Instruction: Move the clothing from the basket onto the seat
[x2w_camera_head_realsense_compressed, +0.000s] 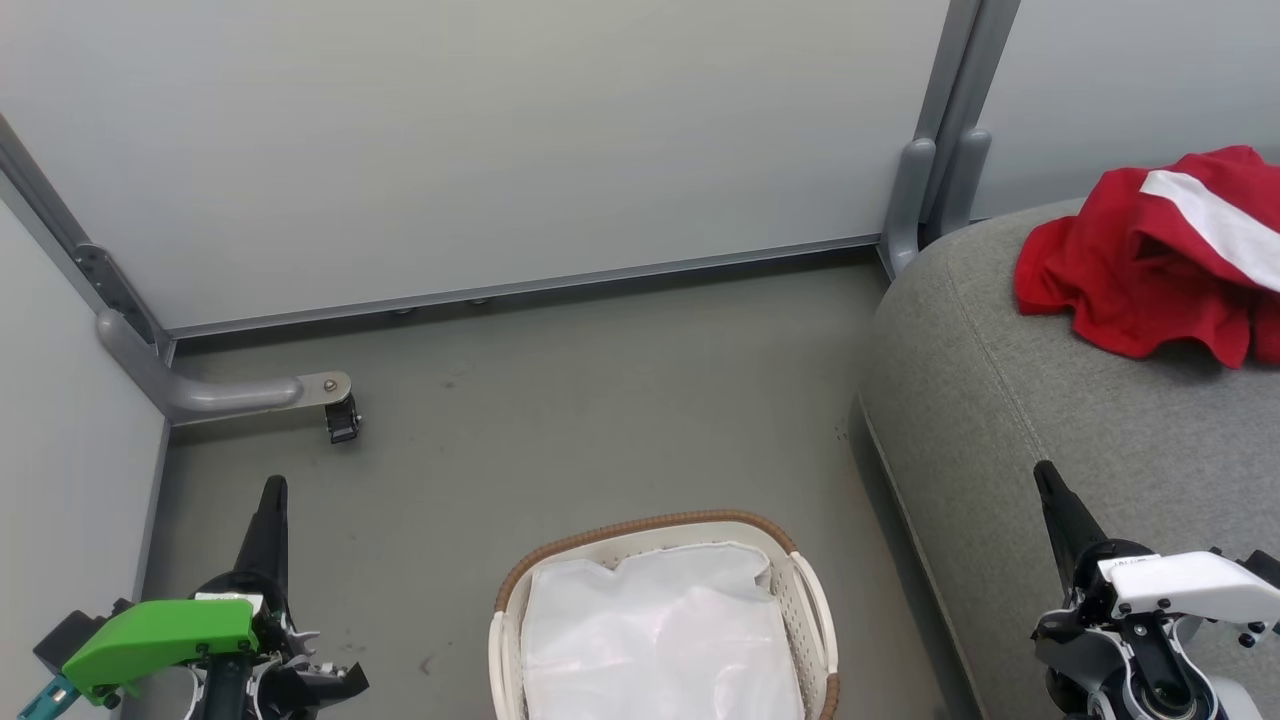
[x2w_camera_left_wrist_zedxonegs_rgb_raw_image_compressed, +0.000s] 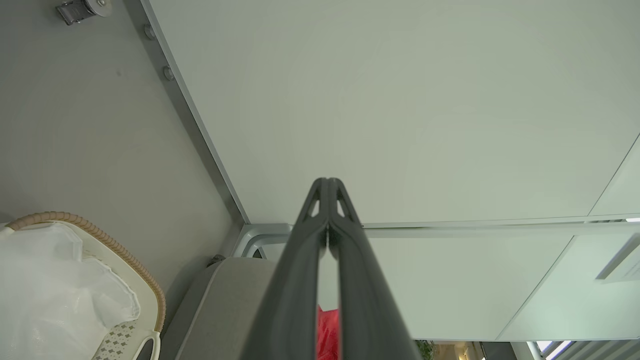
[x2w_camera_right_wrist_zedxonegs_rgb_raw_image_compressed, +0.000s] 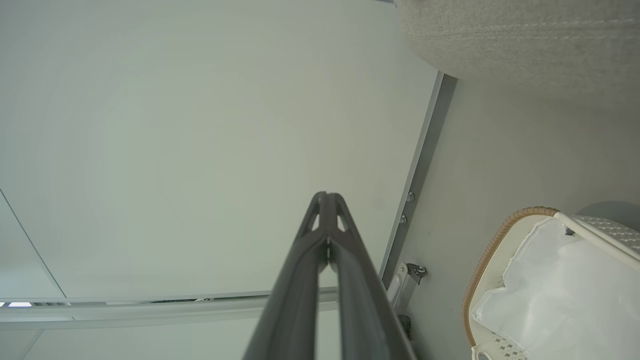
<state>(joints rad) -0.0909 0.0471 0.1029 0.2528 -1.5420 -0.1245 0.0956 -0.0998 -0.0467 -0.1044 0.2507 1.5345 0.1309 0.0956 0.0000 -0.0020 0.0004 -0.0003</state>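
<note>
Red clothing (x2w_camera_head_realsense_compressed: 1150, 270) with a white panel lies crumpled on the grey seat (x2w_camera_head_realsense_compressed: 1050, 400) at the right; a red strip of the clothing (x2w_camera_left_wrist_zedxonegs_rgb_raw_image_compressed: 327, 335) also peeks between the fingers in the left wrist view. The white basket (x2w_camera_head_realsense_compressed: 810, 600) with its brown woven rim stands on the floor at bottom centre, holding just its white liner (x2w_camera_head_realsense_compressed: 660, 640). My left gripper (x2w_camera_head_realsense_compressed: 273, 490) is at the lower left, shut and holding nothing. My right gripper (x2w_camera_head_realsense_compressed: 1045, 475) is at the lower right over the seat's front edge, shut and holding nothing. Both sets of fingertips touch in the wrist views (x2w_camera_left_wrist_zedxonegs_rgb_raw_image_compressed: 327, 182) (x2w_camera_right_wrist_zedxonegs_rgb_raw_image_compressed: 326, 196).
Pale partition panels (x2w_camera_head_realsense_compressed: 450, 150) close off the back and left. A grey support foot with a caster (x2w_camera_head_realsense_compressed: 340, 420) juts onto the floor at the left. Grey floor (x2w_camera_head_realsense_compressed: 600, 420) spreads between the panels, the basket and the seat.
</note>
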